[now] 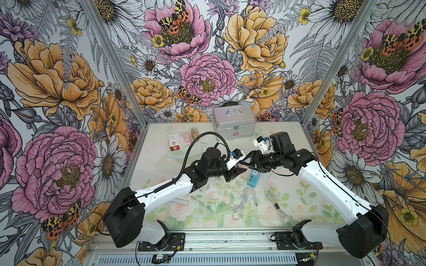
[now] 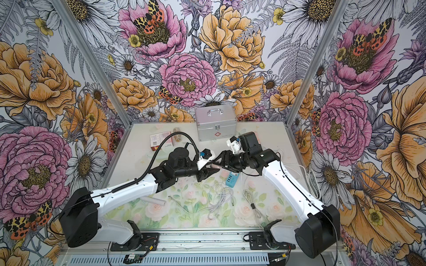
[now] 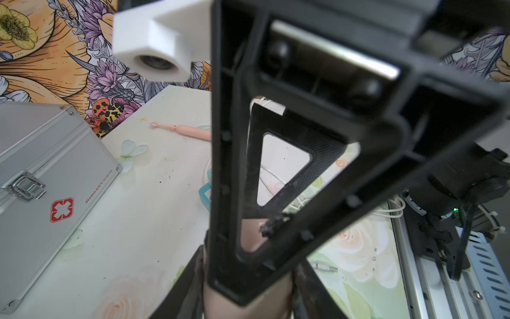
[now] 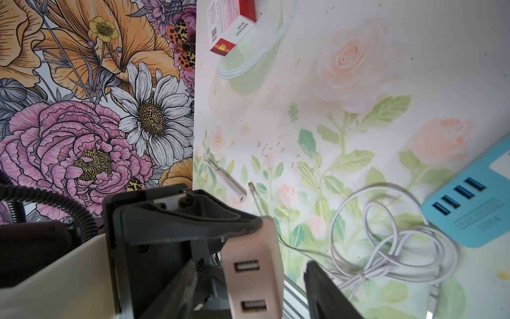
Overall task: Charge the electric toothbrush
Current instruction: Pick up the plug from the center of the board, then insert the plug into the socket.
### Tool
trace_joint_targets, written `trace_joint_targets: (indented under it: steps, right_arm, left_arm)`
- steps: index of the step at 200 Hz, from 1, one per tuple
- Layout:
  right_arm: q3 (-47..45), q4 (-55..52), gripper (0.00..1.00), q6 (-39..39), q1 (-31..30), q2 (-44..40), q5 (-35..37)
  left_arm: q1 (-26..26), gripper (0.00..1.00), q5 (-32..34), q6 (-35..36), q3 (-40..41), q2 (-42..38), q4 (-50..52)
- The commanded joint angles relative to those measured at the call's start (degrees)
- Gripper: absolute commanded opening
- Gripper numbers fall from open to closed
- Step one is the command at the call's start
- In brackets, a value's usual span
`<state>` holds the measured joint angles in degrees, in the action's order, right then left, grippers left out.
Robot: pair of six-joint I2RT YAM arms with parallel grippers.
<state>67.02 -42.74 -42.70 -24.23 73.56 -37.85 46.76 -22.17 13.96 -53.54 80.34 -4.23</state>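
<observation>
- Cannot see the handle end of the pink electric toothbrush (image 3: 182,129): covered by the right gripper (image 3: 248,248) in the left wrist view
- Blurred and cut by the right wrist view's edge: pink USB charger (image 4: 252,276)
- Also cut off there: blue USB hub (image 4: 469,212), red-and-white box (image 4: 231,24)
- Cut off in the left wrist view: silver first-aid case (image 3: 49,179)
- Out of focus, a white lump: camera mount (image 3: 151,41)
- Too small in both top views to identify: brownish container (image 1: 194,132)
</observation>
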Motion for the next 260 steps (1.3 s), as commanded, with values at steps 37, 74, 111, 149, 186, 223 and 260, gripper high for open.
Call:
trace_joint_targets:
  steps: [37, 74, 111, 149, 186, 223, 260]
  right_arm:
    - [1.18, -0.15, 0.41, 2.37, -1.17, 1.76, 0.93]
    - [0.66, -0.33, 0.24, 2.03, -1.18, 1.51, 3.56]
    - [1.67, -0.95, 0.21, 1.22, -1.26, 1.24, 10.35]
    - [3.72, -4.13, 0.21, -1.71, -3.09, 4.23, 26.65]
    - [4.49, -3.75, 0.20, -7.84, -8.18, 10.05, 39.10]
    - [3.97, -3.41, 0.19, -12.05, -10.21, 14.57, 47.44]
    - [1.59, -3.48, 0.16, -15.70, -10.14, 14.45, 55.23]
  left_arm:
    - [0.39, 0.23, -3.08, 1.24, -3.23, 0.35, 0.48]
    - [-0.10, 0.29, -0.77, 1.24, -3.26, 0.10, 1.33]
    - [-0.57, 0.79, 4.11, -2.91, -0.69, -2.02, 0.86]
    - [-1.62, 0.99, 18.50, -14.96, 6.25, -7.41, -0.24]
    - [-3.60, 0.99, 25.96, -25.69, 9.22, -9.71, 5.67]
    - [-3.69, 0.99, 27.54, -31.62, 10.68, -8.93, 7.87]
    - [-3.27, 0.99, 27.27, -33.88, 10.68, -7.12, 7.21]
